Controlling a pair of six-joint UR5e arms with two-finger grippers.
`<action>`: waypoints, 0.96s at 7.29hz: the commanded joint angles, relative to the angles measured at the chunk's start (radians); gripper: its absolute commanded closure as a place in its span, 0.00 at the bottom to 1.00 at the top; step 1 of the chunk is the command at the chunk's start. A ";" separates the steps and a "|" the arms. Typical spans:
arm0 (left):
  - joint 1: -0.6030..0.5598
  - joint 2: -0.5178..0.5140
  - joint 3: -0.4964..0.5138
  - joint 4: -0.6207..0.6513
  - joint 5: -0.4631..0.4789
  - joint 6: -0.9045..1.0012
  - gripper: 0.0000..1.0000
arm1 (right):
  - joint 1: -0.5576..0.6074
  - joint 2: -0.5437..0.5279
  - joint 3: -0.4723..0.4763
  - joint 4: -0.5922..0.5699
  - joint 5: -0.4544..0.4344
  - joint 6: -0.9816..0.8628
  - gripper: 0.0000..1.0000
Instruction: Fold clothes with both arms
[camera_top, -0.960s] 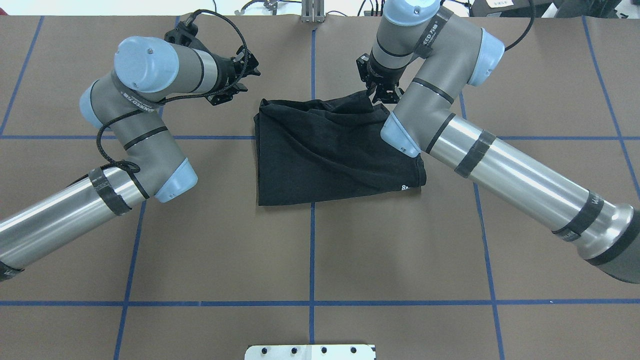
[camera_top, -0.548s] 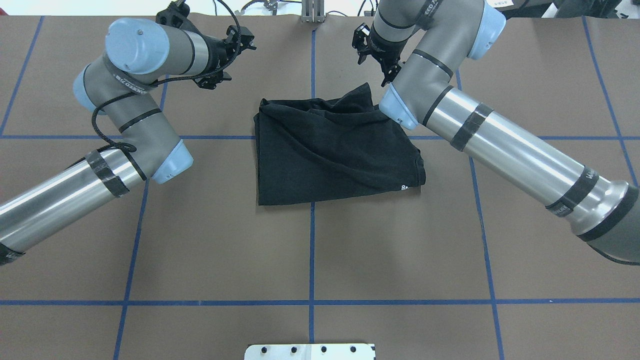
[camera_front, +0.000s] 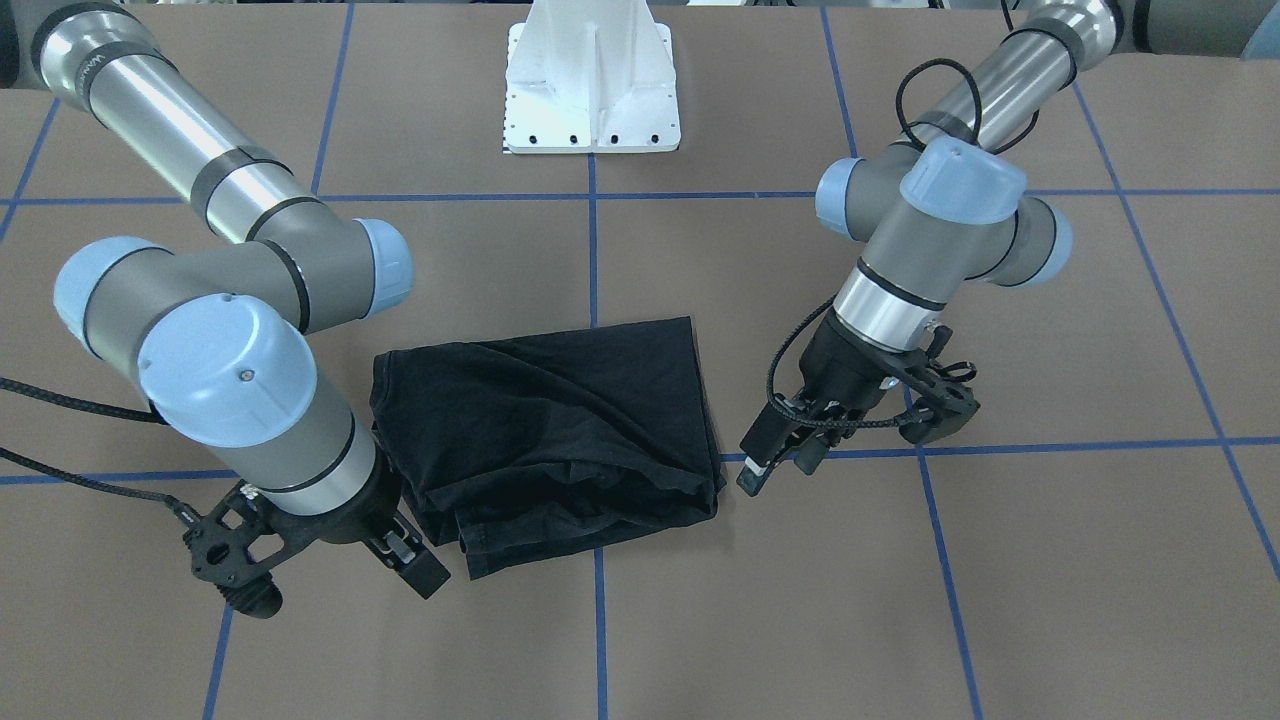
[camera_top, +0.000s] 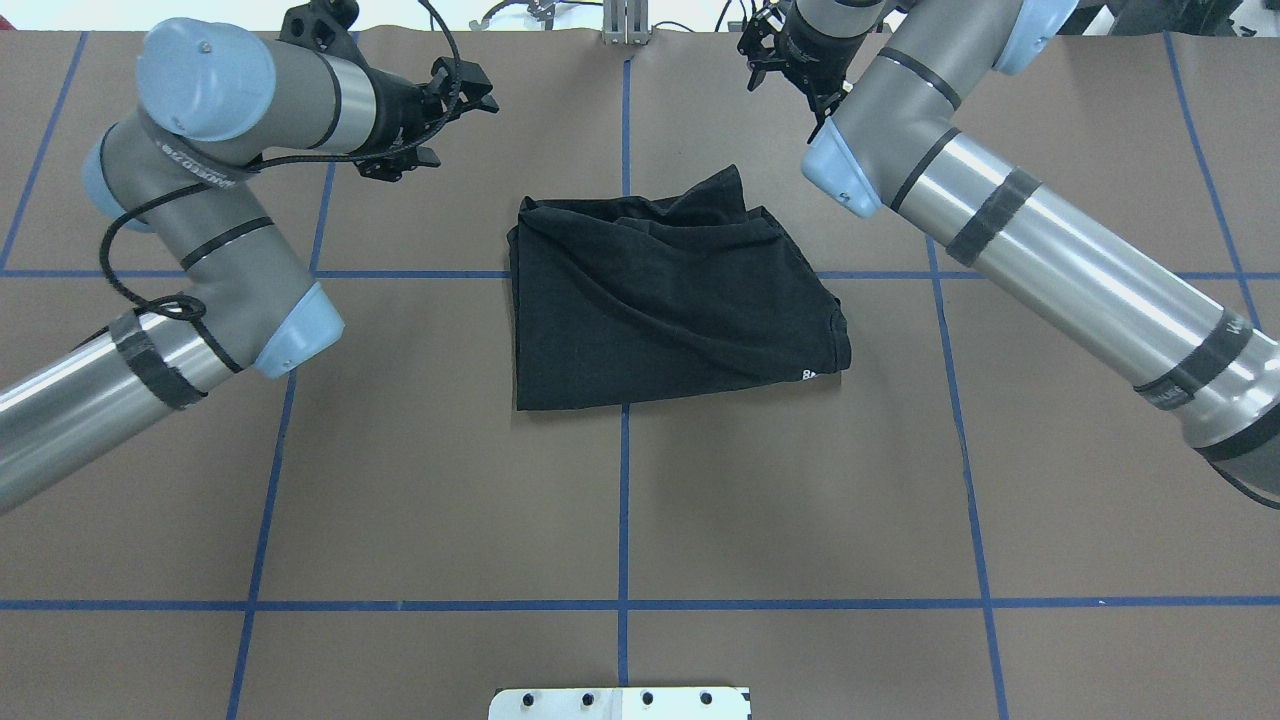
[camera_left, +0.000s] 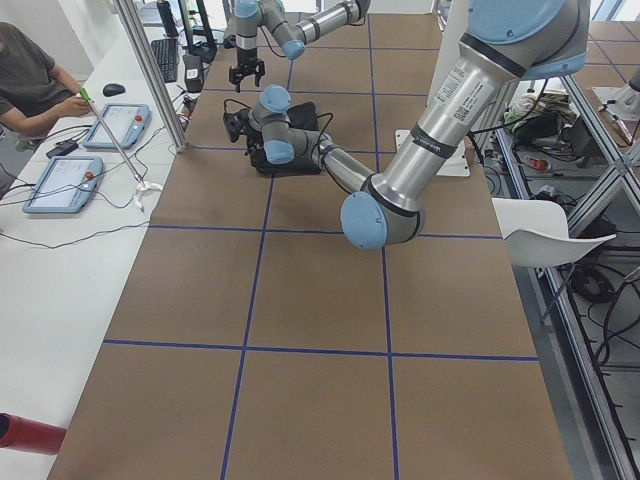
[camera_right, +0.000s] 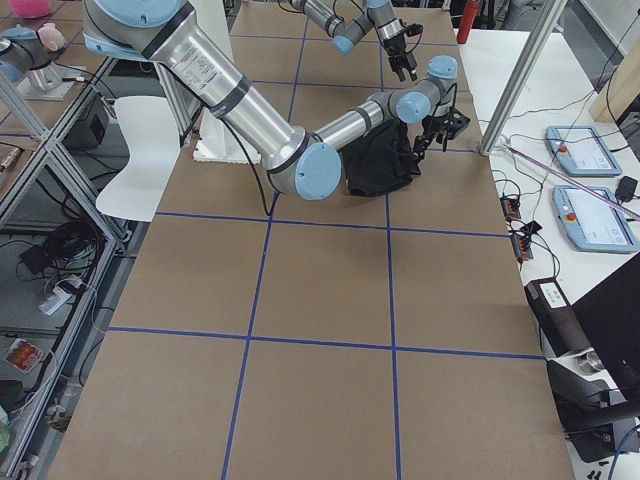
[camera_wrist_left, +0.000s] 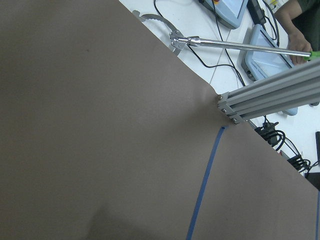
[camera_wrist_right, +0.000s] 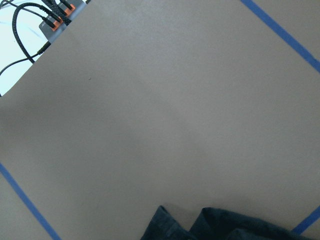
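Note:
The black T-shirt (camera_top: 670, 300) lies folded into a rumpled rectangle at the middle of the table, with a bit of white print at its near right corner. It also shows in the front view (camera_front: 550, 430). My left gripper (camera_top: 450, 118) hovers above the table to the shirt's far left, open and empty; the front view shows it beside the shirt's edge (camera_front: 778, 468). My right gripper (camera_top: 783, 78) hovers beyond the shirt's far right corner, open and empty, also in the front view (camera_front: 410, 560). The right wrist view shows only the shirt's far edge (camera_wrist_right: 225, 225).
The brown table cover carries a blue tape grid (camera_top: 624, 500). The white pedestal base (camera_front: 590, 90) stands at the robot's side. An aluminium post (camera_wrist_left: 270, 97) stands at the far edge. A desk with tablets (camera_left: 60, 180) and a seated person lies beyond it.
My right gripper let go of the shirt's far right corner, which dropped onto the table. Both grippers rose and drew back toward the far edge and outward.

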 joint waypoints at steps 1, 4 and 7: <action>-0.012 0.211 -0.269 0.125 -0.013 0.337 0.01 | 0.050 -0.217 0.267 -0.119 0.011 -0.254 0.00; -0.223 0.485 -0.388 0.121 -0.224 0.898 0.00 | 0.185 -0.657 0.602 -0.127 0.017 -0.688 0.00; -0.542 0.601 -0.295 0.132 -0.418 1.442 0.00 | 0.430 -0.854 0.603 -0.127 0.079 -1.215 0.00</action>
